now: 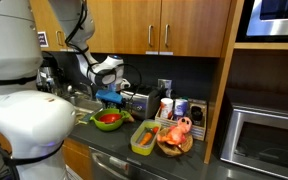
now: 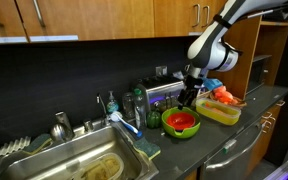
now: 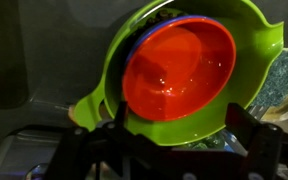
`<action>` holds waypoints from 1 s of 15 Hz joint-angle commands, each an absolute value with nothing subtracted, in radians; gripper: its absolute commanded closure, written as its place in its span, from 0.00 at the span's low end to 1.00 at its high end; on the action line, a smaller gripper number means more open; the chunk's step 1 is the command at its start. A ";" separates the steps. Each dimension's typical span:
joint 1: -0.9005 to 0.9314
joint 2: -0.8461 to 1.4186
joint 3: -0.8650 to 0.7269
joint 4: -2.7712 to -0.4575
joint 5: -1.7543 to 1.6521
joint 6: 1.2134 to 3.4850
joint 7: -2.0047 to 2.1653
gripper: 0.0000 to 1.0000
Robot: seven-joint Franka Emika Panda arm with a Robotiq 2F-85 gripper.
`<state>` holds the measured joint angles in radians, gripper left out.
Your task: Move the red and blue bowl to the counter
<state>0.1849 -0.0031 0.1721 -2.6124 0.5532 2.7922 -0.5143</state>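
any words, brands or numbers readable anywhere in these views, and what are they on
None can be read in any view.
Red-and-white container and blue-and-white container: labels show only as colour patches, too small and blurred to read.
Microwave: no brand or numbers legible.
Red and blue bowl and lime-green bowl: no markings show in the wrist view.
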 commanded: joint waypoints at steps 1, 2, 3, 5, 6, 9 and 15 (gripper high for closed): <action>0.177 0.006 0.167 -2.587 0.631 2.740 -0.582 0.00; 0.174 0.009 0.164 -2.585 0.627 2.728 -0.566 0.00; 0.170 0.010 0.162 -2.584 0.622 2.712 -0.553 0.00; 0.163 0.013 0.159 -2.583 0.599 2.686 -0.531 0.00; 0.159 0.014 0.157 -2.582 0.595 2.676 -0.526 0.00; 0.148 0.023 0.154 -2.574 0.574 2.652 -0.508 0.00; 0.134 0.049 0.155 -2.530 0.515 2.623 -0.451 0.00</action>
<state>0.1409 0.0269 0.1597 -2.5683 0.5552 2.6525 -0.4955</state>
